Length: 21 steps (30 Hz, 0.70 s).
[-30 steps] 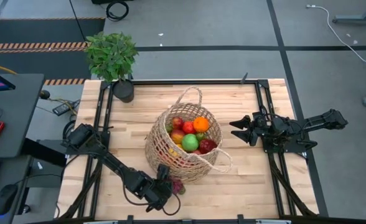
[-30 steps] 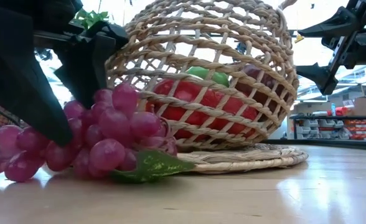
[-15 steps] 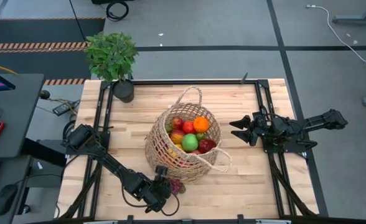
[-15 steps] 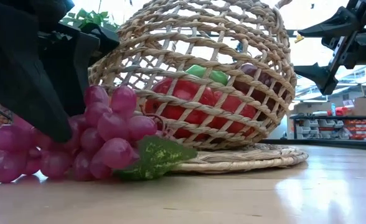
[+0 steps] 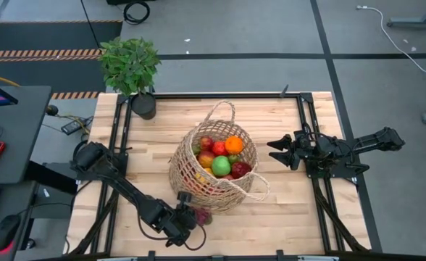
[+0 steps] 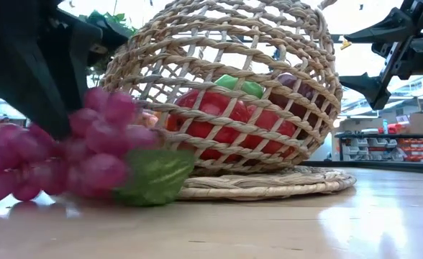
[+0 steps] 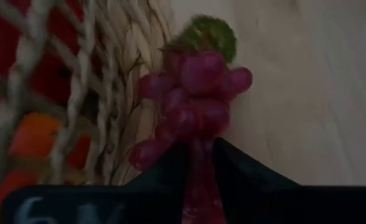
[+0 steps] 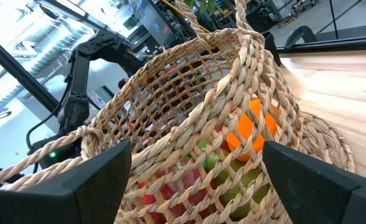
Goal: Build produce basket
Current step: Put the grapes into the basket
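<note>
The left arm reaches from the left edge of the table along its surface toward the near edge, with the elbow low and the wrist bent down. Its left end effector is at the near edge, just beside the foot of the basket. In the left wrist view the two dark fingers are closing around the purple grapes, and the bunch with its green leaf sticks out in front of them. In the low view the grapes appear a little above the wood, but the picture is blurred there, so I cannot say if they still touch the table.

The basket stands near the middle of the table, tilted a little, and one looped handle points to the far edge. Inside it lie a green apple, an orange and several red fruits. The basket wall rises directly next to the grapes, between them and the other produce.

The right arm waits at the right edge of the table, stretched level above the wood. Its right end effector points at the basket with the fingers wide apart and nothing between them. A potted plant stands at the far left corner, well apart from both arms.
</note>
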{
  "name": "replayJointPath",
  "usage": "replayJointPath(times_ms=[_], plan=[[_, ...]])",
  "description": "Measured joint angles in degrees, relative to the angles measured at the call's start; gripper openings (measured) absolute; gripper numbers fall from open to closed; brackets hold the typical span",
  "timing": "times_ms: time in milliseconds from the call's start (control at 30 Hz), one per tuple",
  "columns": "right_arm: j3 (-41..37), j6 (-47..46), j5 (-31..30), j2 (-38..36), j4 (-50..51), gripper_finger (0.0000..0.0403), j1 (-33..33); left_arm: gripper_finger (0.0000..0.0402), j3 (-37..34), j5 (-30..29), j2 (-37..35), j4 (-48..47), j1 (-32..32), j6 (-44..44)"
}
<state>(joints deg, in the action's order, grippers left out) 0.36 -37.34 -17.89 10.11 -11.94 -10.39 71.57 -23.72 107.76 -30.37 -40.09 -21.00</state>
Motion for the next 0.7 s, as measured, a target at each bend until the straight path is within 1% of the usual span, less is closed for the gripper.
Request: replayJointPath(times_ms=[200, 400, 633, 700], plan=[[-0.02, 0.02, -0.02, 0.0, 0.02, 0.0365, 0.02, 0.0071, -0.02, -0.06, -3.47, -2.93, -0.31, -0.91], [0.0, 0.0, 0.0, 0.0, 0.0, 0.0365, 0.0, 0.0062, -0.01, -0.62, -7.17, -3.1, -0.29, -0.9], [-0.02, 0.02, -0.02, 0.0, 0.0, 0.0365, 0.02, 0.0057, 0.0, -0.72, -13.64, -3.09, -0.29, -0.92], [-0.01, 0.02, -0.01, 0.0, 0.0, 0.0365, 0.02, 0.0057, 0.0, -1.91, -15.9, -3.06, -0.29, -0.92]])
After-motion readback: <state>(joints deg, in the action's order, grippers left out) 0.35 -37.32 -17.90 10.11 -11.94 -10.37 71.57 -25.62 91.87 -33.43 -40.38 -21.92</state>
